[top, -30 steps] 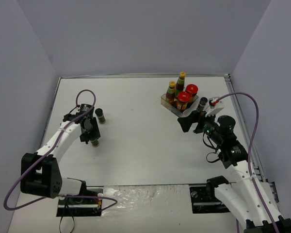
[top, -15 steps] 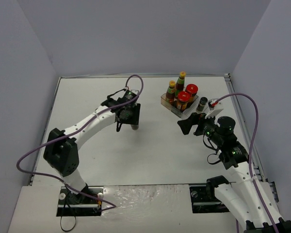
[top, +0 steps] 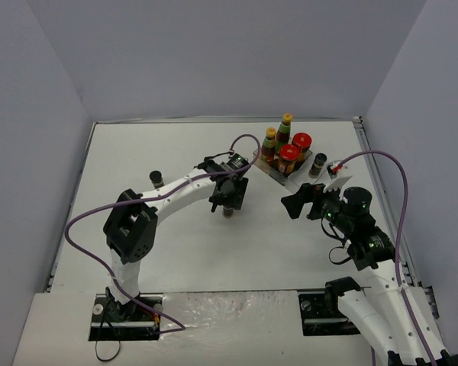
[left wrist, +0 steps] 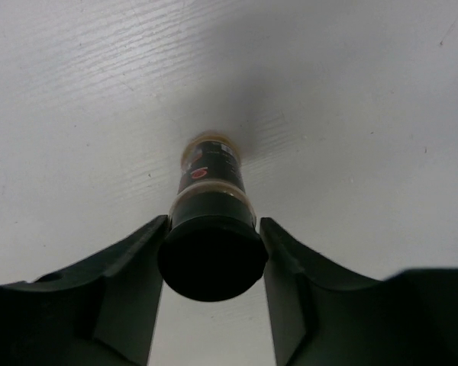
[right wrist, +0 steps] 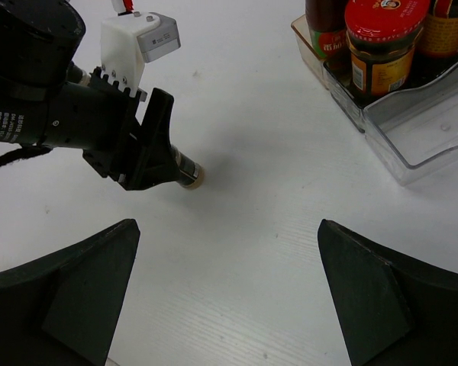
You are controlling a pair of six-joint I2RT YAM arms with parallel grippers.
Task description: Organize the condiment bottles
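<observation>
1 tiny dark shaker (left wrist: 210,194) is hanging upright, its cap pinched in the narrowed jaws of the left gripper (top: 229,198), while the near compartment of the clear tray (top: 292,181) is lying rightward and slightly farther back.

Clear plastic tray (right wrist: 420,145) on white table (top: 237,252), far right; seemingly split into compartments; grey walls (top: 214,53) around.

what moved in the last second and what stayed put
The left gripper, shut on a tiny dark shaker, swung right across the table from the left side to the middle, toward the clear tray. The right gripper stayed open near the tray, barely shifting. The second shaker at the left, the third shaker and the four bottles in the tray did not move.
</observation>
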